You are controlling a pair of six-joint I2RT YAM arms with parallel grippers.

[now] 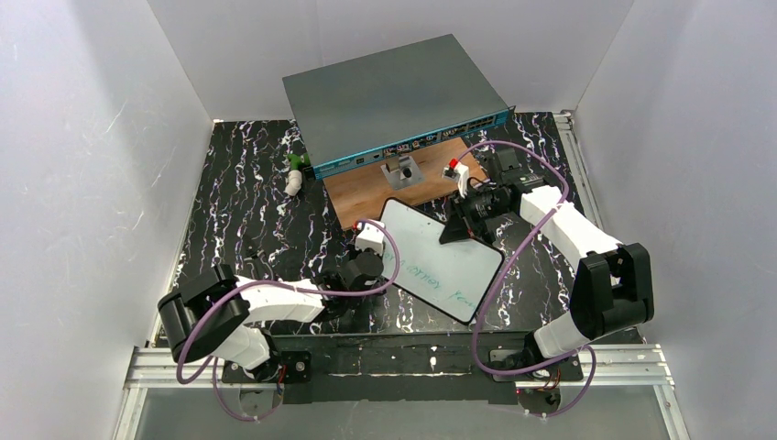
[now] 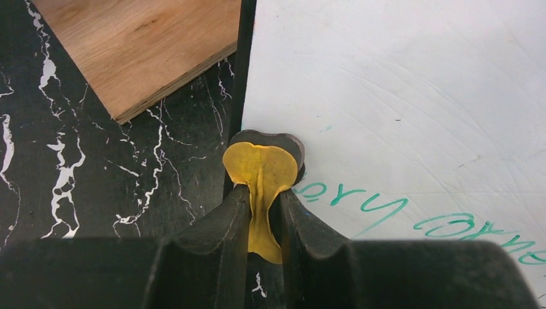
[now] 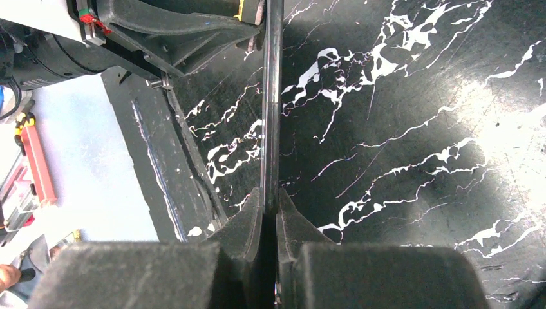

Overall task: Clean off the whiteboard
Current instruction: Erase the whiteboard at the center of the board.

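Note:
The whiteboard (image 1: pixel 440 257) lies diagonally in the middle of the table, with green handwriting (image 1: pixel 431 275) along its near part. My right gripper (image 1: pixel 458 229) is shut on its far edge. In the right wrist view the whiteboard (image 3: pixel 272 116) shows edge-on as a thin dark strip running up from between the gripper (image 3: pixel 270 199) fingers. My left gripper (image 2: pixel 264 193) is shut on a yellow eraser pad (image 2: pixel 264 167) with a dark backing. The pad rests at the left rim of the whiteboard (image 2: pixel 418 96), just left of the green handwriting (image 2: pixel 386 206).
A large grey box with a teal front (image 1: pixel 394 92) stands at the back. A brown wooden board (image 1: pixel 366 197) with a small metal bracket (image 1: pixel 400 171) lies in front of it. A small white and green object (image 1: pixel 294 174) sits at the back left. White walls enclose the black marbled table (image 1: pixel 247 211).

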